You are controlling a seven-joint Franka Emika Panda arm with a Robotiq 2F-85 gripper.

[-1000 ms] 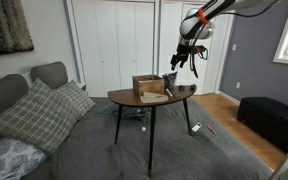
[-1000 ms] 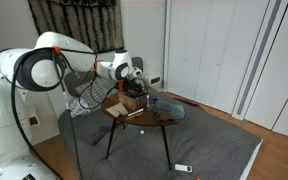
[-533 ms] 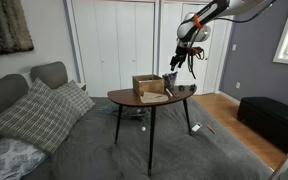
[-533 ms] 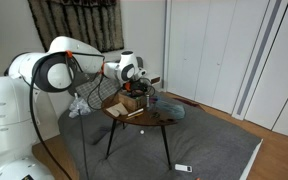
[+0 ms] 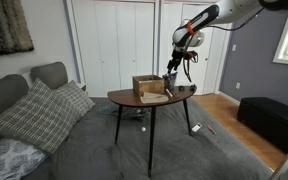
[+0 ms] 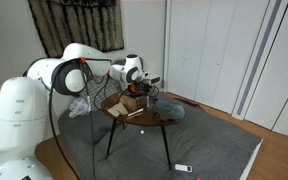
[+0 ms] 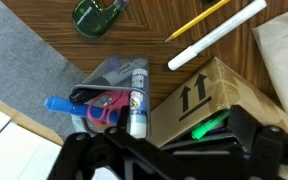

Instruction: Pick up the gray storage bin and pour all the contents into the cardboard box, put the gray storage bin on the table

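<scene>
None of the task is judged done. The gray storage bin is seen full, standing at the edge of the counter, with gray fabric far below to its left. Just beside it, to the right, the cardboard box is found. The gripper hangs above both, and the jaws are wide apart. Lifting, pouring and setting down are left. Open room is offered overhead; a white marker and a pencil lie near the box.

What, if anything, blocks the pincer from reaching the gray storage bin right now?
Likely nothing, so yes. The pincer hovers above the gray storage bin with only air between. The cardboard box sits close beside the bin, so a rim away from it looks easier to grip.
</scene>
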